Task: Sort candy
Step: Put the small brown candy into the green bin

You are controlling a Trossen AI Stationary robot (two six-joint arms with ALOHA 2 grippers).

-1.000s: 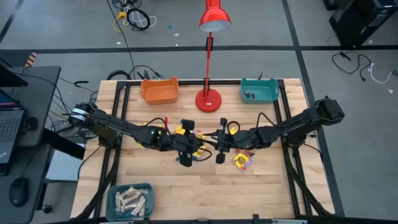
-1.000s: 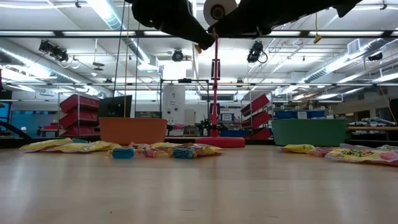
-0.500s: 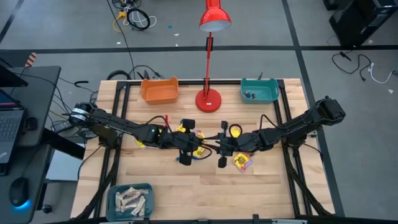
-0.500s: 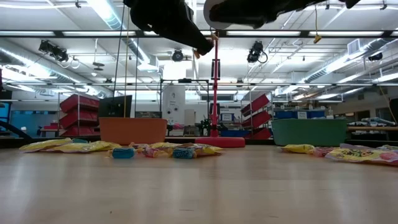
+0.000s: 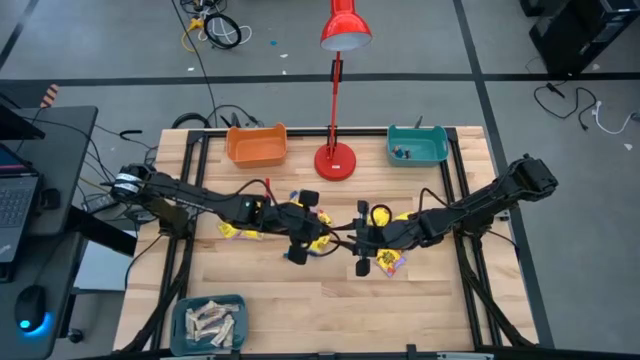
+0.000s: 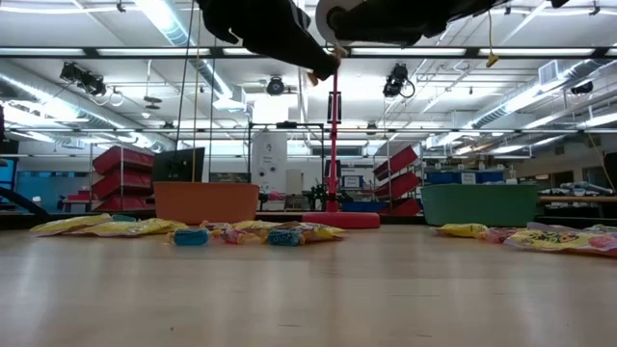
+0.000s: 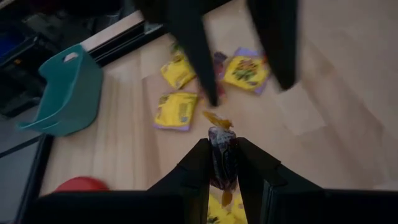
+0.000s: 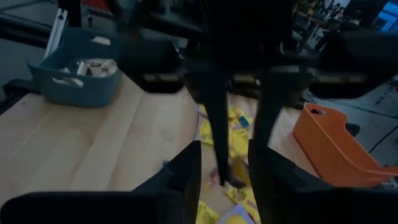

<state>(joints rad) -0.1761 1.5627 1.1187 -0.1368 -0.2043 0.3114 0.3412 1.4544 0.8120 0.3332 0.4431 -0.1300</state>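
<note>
- Candy point(image 5: 392, 258) is lying scattered mid-table (mostly yellow packets).
- Left gripper point(image 7: 222, 163) is hovering above it, clamping a dark wrapped sweet point(image 7: 222, 149).
- Right gripper point(image 8: 225, 163) is facing it, fingers apart, holding nothing.

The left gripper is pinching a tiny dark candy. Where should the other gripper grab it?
Probably by the free end. The left gripper covers both sides of the candy, but the orange twisted tail and a bit of the dark body stick out past its fingertips. The open right gripper faces that end, so it should come straight on from there.
</note>
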